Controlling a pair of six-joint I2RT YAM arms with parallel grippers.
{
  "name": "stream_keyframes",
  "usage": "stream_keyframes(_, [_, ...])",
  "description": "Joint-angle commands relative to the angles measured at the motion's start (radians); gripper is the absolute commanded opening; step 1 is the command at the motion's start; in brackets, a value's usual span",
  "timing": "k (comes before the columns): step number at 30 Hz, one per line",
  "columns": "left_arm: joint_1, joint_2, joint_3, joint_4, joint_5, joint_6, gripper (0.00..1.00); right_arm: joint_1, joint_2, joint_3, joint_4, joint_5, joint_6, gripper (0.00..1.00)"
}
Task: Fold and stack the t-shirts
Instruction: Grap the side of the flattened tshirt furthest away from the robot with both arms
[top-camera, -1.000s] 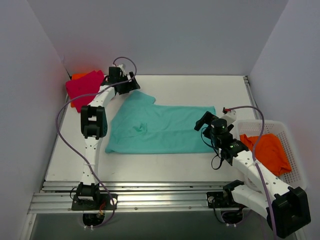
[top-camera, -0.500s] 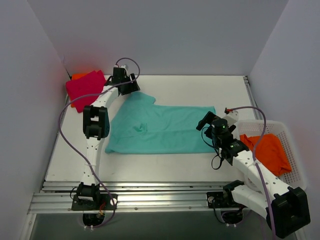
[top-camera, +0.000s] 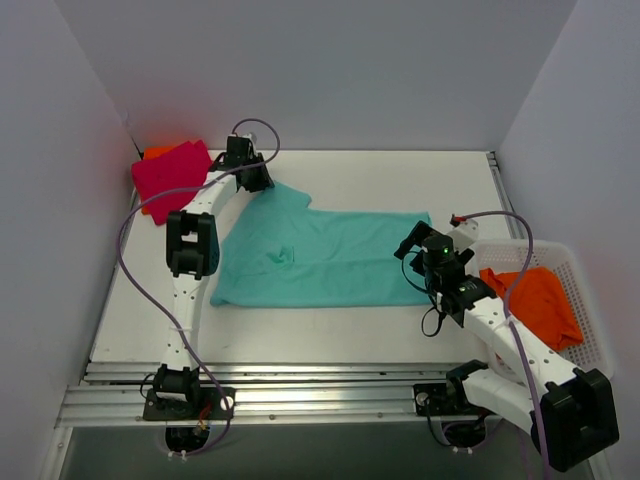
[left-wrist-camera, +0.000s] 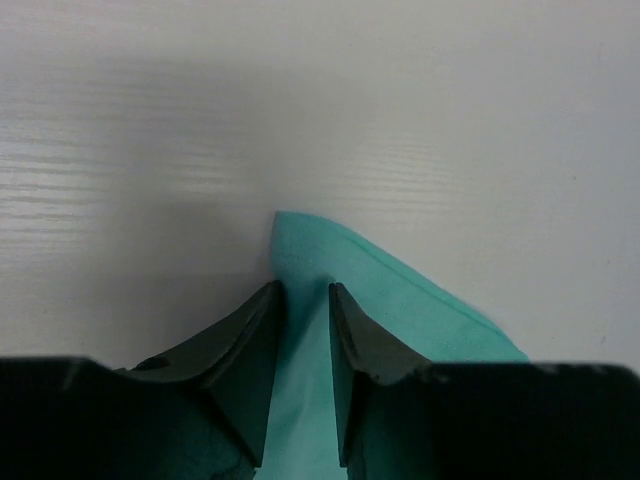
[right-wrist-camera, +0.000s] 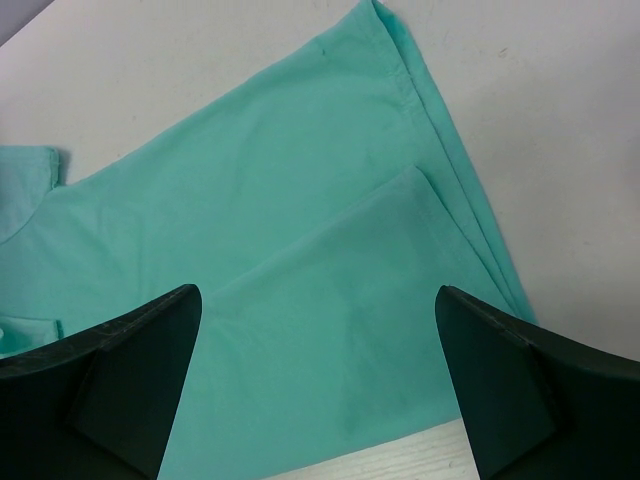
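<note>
A teal t-shirt (top-camera: 320, 260) lies spread flat in the middle of the table. My left gripper (top-camera: 258, 180) is down on its far left corner. In the left wrist view the jaws (left-wrist-camera: 303, 288) have narrowed to a slim gap with the teal cloth (left-wrist-camera: 400, 290) running between them. My right gripper (top-camera: 410, 243) hovers wide open over the shirt's right edge, where the teal cloth (right-wrist-camera: 300, 250) lies in two layers under it (right-wrist-camera: 318, 290). A magenta t-shirt (top-camera: 170, 172) sits folded at the far left on an orange one (top-camera: 153, 152).
A white basket (top-camera: 590, 290) at the right edge holds a crumpled orange t-shirt (top-camera: 535, 300). Grey walls close in the table on three sides. A metal rail runs along the near edge by the arm bases.
My left gripper has shifted slightly onto the teal shirt's far corner and its jaws have closed in from wide open. The right arm has barely moved.
</note>
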Motion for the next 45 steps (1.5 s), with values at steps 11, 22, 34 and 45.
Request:
stream_keyframes(11, [-0.004, 0.061, 0.016, -0.122, 0.019, 0.006, 0.02, -0.044, 0.343, 0.179, 0.183, 0.097, 0.034, 0.99])
stream_keyframes(22, [-0.001, 0.044, -0.014, -0.094, 0.024, 0.003, 0.02, -0.272, 0.837, 0.478, 0.221, -0.013, 0.022, 0.96])
stream_keyframes(34, [-0.001, 0.041, -0.024, -0.087, 0.019, 0.003, 0.02, -0.285, 1.014, 0.617, 0.244, -0.061, 0.015, 0.92])
stream_keyframes(45, [-0.001, 0.039, -0.025, -0.088, 0.019, 0.0, 0.02, -0.28, 1.063, 0.645, 0.258, -0.093, 0.009, 0.5])
